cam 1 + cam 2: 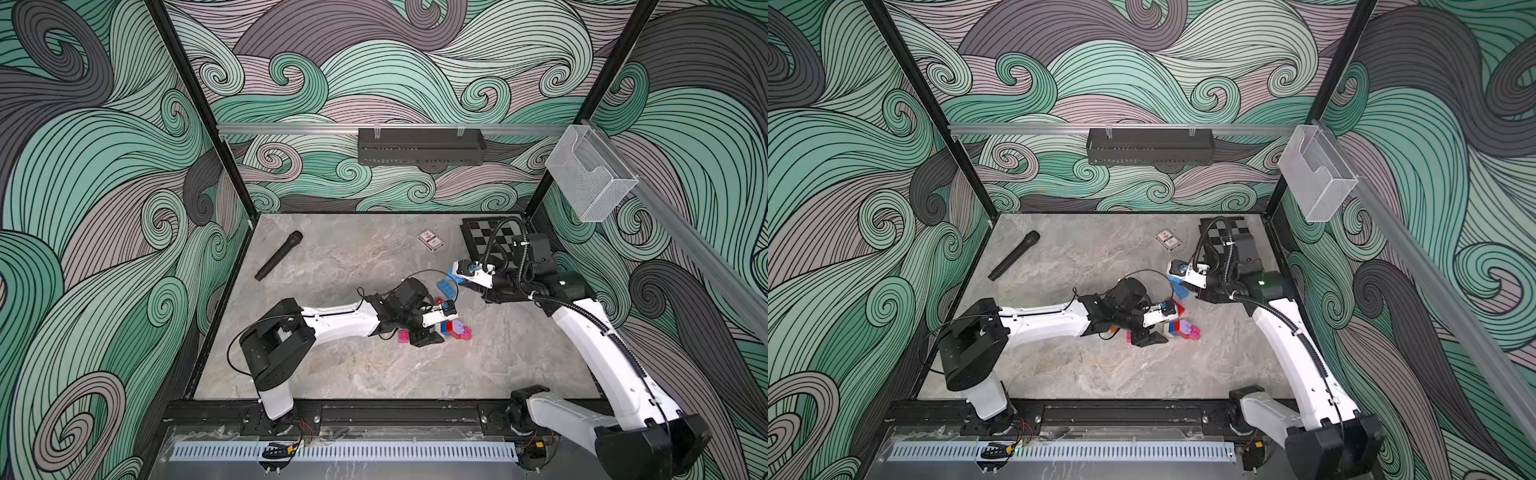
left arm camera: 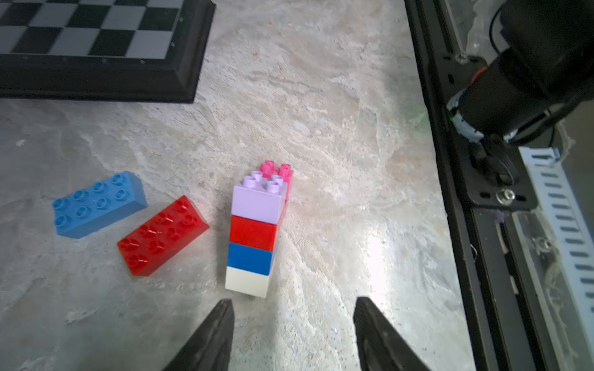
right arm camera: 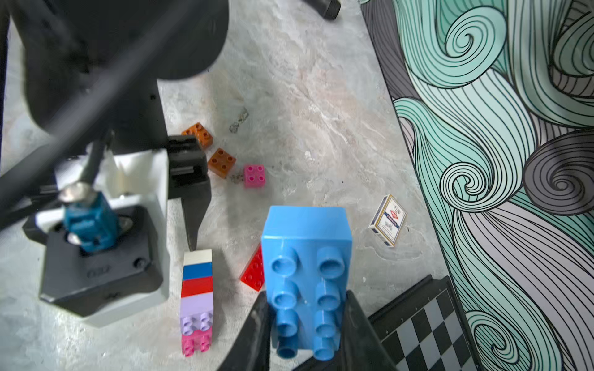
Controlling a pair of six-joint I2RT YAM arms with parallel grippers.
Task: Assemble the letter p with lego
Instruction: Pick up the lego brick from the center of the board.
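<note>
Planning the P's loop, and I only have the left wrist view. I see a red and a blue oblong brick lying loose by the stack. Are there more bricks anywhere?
Observer: Yes. A pink square brick lies loose behind the left gripper.
Operator: Anything else back there?
Observer: Two orange square bricks lie beside it.
Operator: And the right arm?
Observer: The right gripper is shut on a light-blue oblong brick.

White-blue-red-lilac column (image 2: pixel 252 237) lies flat beside red oblong (image 2: pixel 162 236); blue oblong (image 3: pixel 307 282) gripped.
</note>
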